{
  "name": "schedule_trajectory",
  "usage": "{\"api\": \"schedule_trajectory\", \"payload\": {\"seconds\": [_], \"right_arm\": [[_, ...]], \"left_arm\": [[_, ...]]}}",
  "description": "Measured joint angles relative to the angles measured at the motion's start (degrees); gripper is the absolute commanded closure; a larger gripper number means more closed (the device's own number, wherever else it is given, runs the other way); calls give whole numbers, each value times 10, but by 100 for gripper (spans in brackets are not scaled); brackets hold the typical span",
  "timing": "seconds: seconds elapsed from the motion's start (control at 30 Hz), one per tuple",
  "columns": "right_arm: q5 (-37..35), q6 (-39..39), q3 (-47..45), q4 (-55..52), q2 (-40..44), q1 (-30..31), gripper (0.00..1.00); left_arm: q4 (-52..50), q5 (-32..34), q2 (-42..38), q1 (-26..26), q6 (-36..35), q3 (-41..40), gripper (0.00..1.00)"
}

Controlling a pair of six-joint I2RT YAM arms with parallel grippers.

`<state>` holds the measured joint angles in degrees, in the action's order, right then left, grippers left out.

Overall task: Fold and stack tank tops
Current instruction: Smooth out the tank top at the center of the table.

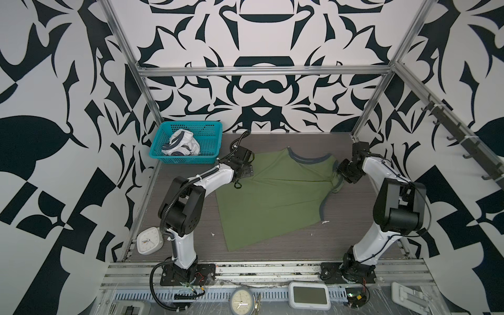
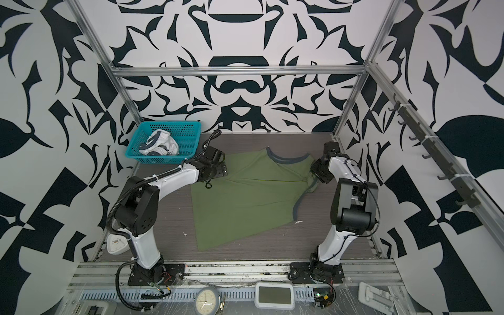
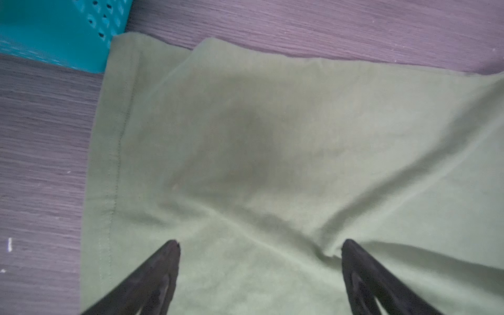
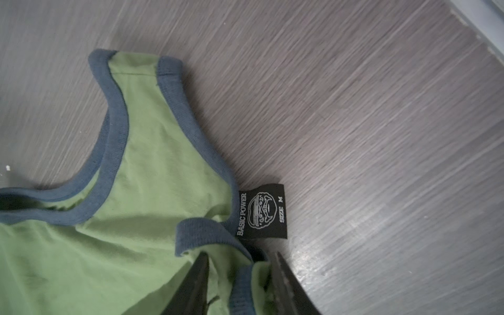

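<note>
The olive green tank top (image 1: 272,196) (image 2: 245,196) lies spread on the table, partly folded, its grey-blue neckline (image 1: 309,159) toward the back. My left gripper (image 1: 244,171) (image 3: 260,245) hovers open over the shirt's hemmed edge (image 3: 117,163) beside the basket, nothing between its fingers. My right gripper (image 1: 340,171) (image 4: 241,255) is at the shirt's right strap (image 4: 136,163), beside a black label (image 4: 263,211). Its jaws stand apart with a bunch of trim loose between them. The white tank top (image 1: 181,144) (image 2: 161,144) sits crumpled in the basket.
The teal mesh basket (image 1: 191,124) (image 2: 169,124) (image 3: 54,32) stands at the back left, touching the green shirt's corner. A white clock (image 1: 149,240) lies at the front left. A round clock (image 1: 241,300) and a white display (image 1: 311,296) sit on the front rail. Metal frame posts bound the table.
</note>
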<state>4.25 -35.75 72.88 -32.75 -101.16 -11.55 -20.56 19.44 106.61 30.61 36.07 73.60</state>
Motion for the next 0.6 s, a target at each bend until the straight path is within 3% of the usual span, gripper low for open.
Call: {"api": "schedule_trajectory", "payload": {"seconds": [0.27,0.43,0.6], "right_arm": [[36,11,-54,4,87,-11,56],[40,18,-75,-4,109,-12,58],[30,28,-90,-7,107,-15,58]], "left_arm": [[-12,-6,2,21,10,-51,6],[-16,-11,-41,103,9,-75,6],[-12,-33,-49,220,-22,-61,6]]}}
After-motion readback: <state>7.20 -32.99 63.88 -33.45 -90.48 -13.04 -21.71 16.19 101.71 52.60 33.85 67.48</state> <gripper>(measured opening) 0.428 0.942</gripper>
